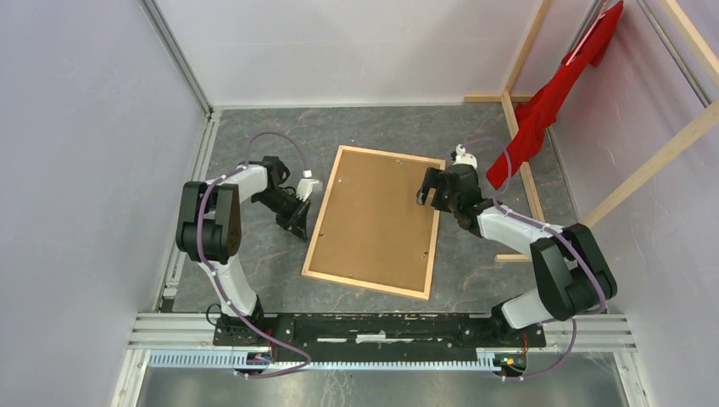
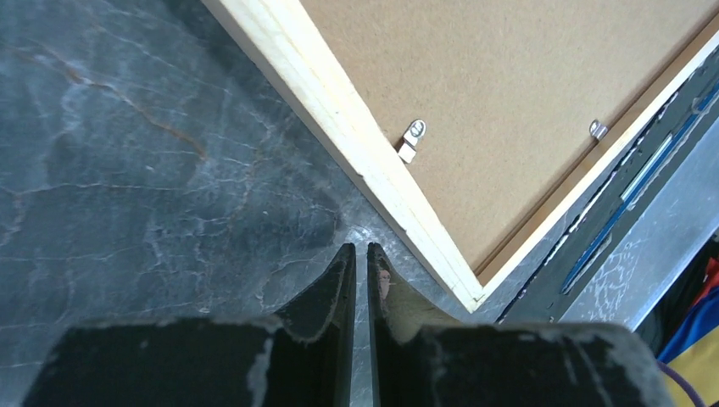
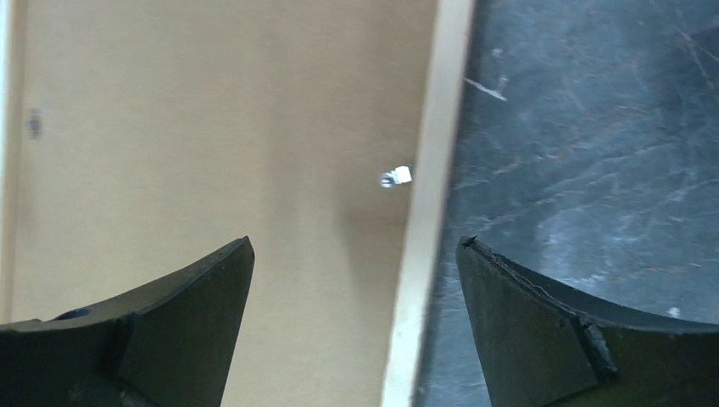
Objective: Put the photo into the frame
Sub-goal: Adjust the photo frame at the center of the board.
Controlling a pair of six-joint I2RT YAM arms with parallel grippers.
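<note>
The frame (image 1: pixel 322 209) of light wood lies flat on the dark table, back side up, with a brown backing board (image 1: pixel 377 220) filling it. The photo is out of view. My left gripper (image 1: pixel 298 222) rests shut and empty on the table just off the frame's left rail (image 2: pixel 339 119), near its front corner. My right gripper (image 1: pixel 432 193) hovers open over the frame's right rail (image 3: pixel 428 195), one finger above the board (image 3: pixel 212 127) and the other above the table. Small metal clips (image 2: pixel 412 136) (image 3: pixel 395 177) sit along the board's edges.
A red cloth (image 1: pixel 560 93) hangs from a rack of wooden beams (image 1: pixel 653 161) at the back right, close to my right arm. White walls enclose the table on three sides. A metal rail (image 1: pixel 381 326) with the arm bases runs along the near edge.
</note>
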